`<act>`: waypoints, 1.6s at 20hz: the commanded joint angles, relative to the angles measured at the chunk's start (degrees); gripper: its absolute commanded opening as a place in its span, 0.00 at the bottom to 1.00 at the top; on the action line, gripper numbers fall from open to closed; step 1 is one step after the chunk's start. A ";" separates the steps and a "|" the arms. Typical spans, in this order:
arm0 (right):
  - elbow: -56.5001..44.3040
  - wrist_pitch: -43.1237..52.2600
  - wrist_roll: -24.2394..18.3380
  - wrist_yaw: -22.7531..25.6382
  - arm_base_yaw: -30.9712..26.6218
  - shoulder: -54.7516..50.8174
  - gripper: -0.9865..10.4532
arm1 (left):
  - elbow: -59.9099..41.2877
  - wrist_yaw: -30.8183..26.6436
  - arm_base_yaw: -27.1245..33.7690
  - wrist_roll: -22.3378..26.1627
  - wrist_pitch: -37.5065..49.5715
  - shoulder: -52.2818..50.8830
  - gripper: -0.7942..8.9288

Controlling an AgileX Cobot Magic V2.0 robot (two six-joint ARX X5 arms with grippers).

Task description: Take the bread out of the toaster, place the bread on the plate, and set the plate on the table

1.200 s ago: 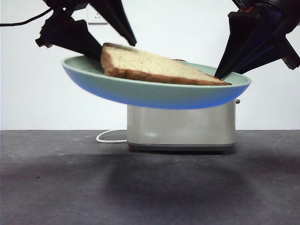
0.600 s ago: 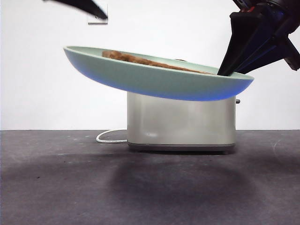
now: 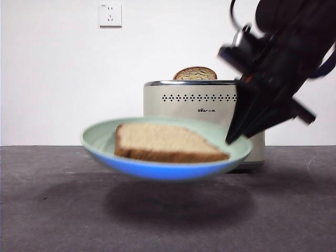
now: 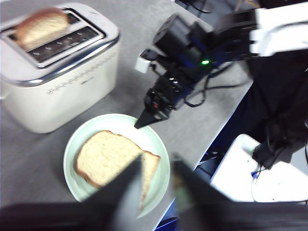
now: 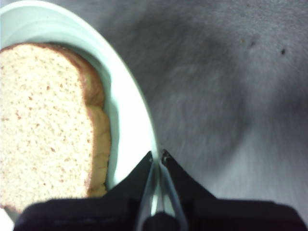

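The bread [image 3: 163, 143] lies flat on the mint-green plate [image 3: 157, 170], which hangs slightly tilted just above the table [image 3: 52, 210], casting a shadow below. My right gripper [image 3: 231, 139] is shut on the plate's right rim; the right wrist view shows that gripper [image 5: 158, 156] pinching the rim [image 5: 130, 106] beside the bread [image 5: 43, 120]. My left gripper [image 4: 158, 166] is open and holds nothing, well above the plate [image 4: 72, 144] and bread [image 4: 108, 156]. The cream toaster [image 3: 199, 97] stands behind the plate.
A second slice with a rounded top [image 3: 195, 73] sticks out of the toaster's slot [image 4: 38, 29]. A wall socket [image 3: 110, 14] is on the back wall. The table's edge runs close by the plate in the left wrist view, with a white bin [image 4: 240, 168] beyond it.
The plate with the bread has come down from above the toaster's top to just over the table and shifted left. The left gripper has left the front view.
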 commanded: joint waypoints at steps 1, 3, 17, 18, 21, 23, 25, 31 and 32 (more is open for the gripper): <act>-0.33 2.43 2.01 -0.55 -0.42 3.50 0.08 | -0.24 -1.29 0.09 1.46 -2.60 -2.51 0.07; -0.33 2.54 1.55 -0.39 -0.74 6.43 0.08 | -0.24 -3.34 0.09 1.57 -4.76 -4.50 0.07; -0.33 3.15 0.81 4.33 -2.47 11.43 0.08 | -0.24 -7.58 0.09 1.57 -8.96 -8.15 0.07; -0.33 3.15 0.79 4.31 -2.47 11.74 0.08 | -0.24 -7.58 0.09 1.57 -8.96 -8.15 0.07; -0.33 3.69 0.92 4.31 -2.47 11.74 0.21 | -0.24 -7.58 0.09 1.55 -9.01 -8.15 0.07; -0.33 3.54 0.96 4.00 -2.47 11.69 0.38 | -0.24 -7.61 0.09 1.57 -9.25 -8.15 0.07; -0.33 3.48 0.79 4.07 -2.47 10.78 0.47 | -0.24 -7.63 0.09 1.57 -9.38 -8.15 0.07; -0.33 -0.90 0.28 4.07 -2.45 -2.47 0.47 | -0.24 -9.14 0.09 3.13 -9.18 -8.15 0.07; -0.33 -3.13 -0.55 3.87 -2.12 -6.25 0.47 | -0.24 -10.05 0.11 3.56 -8.96 -8.15 0.07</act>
